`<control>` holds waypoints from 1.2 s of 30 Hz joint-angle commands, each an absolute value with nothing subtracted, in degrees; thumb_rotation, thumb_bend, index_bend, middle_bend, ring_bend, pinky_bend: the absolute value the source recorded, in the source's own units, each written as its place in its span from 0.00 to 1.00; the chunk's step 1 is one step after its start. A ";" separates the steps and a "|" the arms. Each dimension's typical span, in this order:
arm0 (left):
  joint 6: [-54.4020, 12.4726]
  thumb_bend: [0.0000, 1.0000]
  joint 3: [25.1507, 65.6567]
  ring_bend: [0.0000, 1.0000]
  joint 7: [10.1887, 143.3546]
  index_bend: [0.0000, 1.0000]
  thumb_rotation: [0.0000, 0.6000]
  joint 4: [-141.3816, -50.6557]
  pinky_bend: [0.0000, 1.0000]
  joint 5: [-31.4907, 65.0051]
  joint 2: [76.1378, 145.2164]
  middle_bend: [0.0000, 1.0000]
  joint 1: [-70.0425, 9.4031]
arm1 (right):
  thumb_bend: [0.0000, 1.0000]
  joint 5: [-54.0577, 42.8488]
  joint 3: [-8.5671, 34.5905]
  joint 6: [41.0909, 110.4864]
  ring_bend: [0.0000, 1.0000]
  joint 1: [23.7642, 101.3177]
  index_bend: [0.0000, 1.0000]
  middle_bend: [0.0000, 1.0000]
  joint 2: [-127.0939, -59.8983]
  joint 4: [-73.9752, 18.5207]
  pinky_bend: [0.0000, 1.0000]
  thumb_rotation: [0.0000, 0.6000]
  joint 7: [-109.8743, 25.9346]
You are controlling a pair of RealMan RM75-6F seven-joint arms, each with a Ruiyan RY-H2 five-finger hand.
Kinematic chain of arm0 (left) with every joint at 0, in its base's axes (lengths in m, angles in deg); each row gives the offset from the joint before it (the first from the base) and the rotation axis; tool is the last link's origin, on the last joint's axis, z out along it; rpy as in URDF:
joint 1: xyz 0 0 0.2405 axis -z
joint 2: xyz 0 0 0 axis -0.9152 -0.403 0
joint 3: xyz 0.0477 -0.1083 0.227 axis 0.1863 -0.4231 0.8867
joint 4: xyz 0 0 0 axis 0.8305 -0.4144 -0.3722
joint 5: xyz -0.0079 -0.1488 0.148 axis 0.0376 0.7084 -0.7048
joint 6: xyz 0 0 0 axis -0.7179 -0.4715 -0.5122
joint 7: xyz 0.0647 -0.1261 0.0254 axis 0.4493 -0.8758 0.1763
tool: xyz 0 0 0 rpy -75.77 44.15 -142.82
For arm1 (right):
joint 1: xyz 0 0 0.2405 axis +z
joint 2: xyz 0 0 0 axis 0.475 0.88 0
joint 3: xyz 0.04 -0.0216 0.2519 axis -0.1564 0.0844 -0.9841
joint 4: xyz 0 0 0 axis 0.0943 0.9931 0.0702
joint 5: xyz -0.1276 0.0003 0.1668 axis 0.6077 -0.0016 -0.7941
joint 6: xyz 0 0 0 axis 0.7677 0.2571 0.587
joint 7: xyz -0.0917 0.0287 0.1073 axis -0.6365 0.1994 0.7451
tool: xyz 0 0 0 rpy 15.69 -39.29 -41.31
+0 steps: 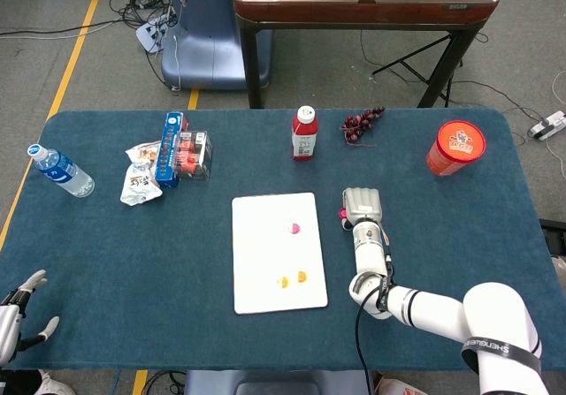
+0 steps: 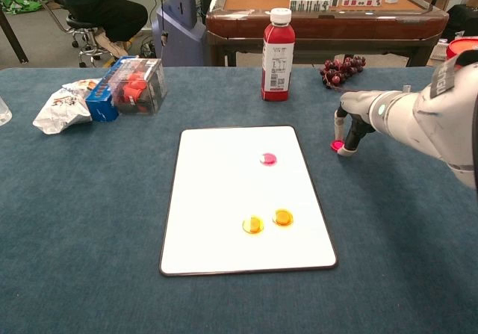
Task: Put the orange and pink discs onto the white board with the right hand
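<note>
The white board (image 2: 224,199) lies mid-table and carries one pink disc (image 2: 268,158) and two orange discs (image 2: 282,217) (image 2: 252,225). A second pink disc (image 2: 337,146) lies on the blue cloth just right of the board's far corner. My right hand (image 2: 357,119) reaches down onto it, and a finger and the thumb pinch it at the table surface. In the head view the right hand (image 1: 362,206) sits beside the board (image 1: 279,252). My left hand (image 1: 18,317) rests at the near left corner with its fingers spread and holds nothing.
A red drink bottle (image 2: 277,54) and dark grapes (image 2: 341,69) stand behind the board. A red cup (image 1: 460,146) is at the far right. Snack packs (image 2: 123,86) and a water bottle (image 1: 60,170) lie at the left.
</note>
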State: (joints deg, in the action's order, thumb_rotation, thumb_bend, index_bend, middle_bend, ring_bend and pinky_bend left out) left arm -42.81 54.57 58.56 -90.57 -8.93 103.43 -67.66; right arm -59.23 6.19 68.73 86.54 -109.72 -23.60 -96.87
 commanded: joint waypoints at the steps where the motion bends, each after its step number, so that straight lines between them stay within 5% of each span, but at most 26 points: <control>1: -42.78 0.29 54.58 0.26 58.60 0.14 1.00 -90.59 0.51 -8.94 103.43 0.24 -67.65 | 0.32 -57.94 5.78 69.44 1.00 86.06 0.49 1.00 -108.35 -25.69 1.00 1.00 -96.00; 15: -43.12 0.29 54.20 0.26 59.22 0.14 1.00 -92.19 0.51 -9.19 102.75 0.24 -67.27 | 0.32 -52.26 4.71 75.49 1.00 86.16 0.49 1.00 -101.65 -40.92 1.00 1.00 -95.26; 36: -43.88 0.29 53.80 0.26 57.36 0.14 1.00 -91.88 0.51 -8.83 102.92 0.24 -67.62 | 0.32 -49.09 6.90 78.35 1.00 91.10 0.49 1.00 -107.45 -45.19 1.00 1.00 -97.96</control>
